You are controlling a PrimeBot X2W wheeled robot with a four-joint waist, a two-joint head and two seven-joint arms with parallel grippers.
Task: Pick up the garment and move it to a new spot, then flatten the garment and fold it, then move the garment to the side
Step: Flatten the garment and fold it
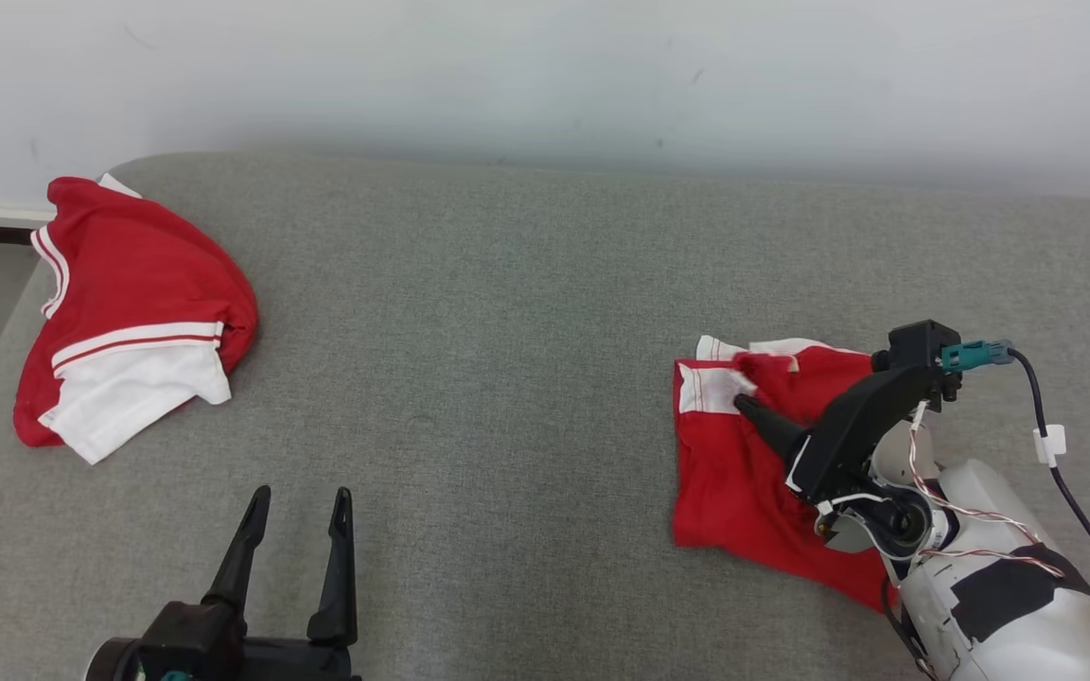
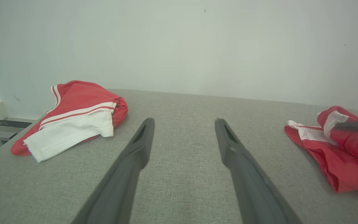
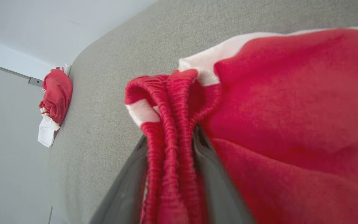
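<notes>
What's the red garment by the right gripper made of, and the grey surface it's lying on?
Garment: looks like a soft knit fabric, matte red with white trim; its ribbed, gathered band suggests elastic. Surface: probably grey woven upholstery over padding, going by the coarse flecked texture and the rounded edge.

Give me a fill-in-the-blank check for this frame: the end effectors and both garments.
1. The left end effector stands ___, holding nothing.
2. The right end effector has the right garment's fabric between its ___.
3. The left garment on the grey cushion is red and ___.
Missing words: open; fingers; white.
</notes>
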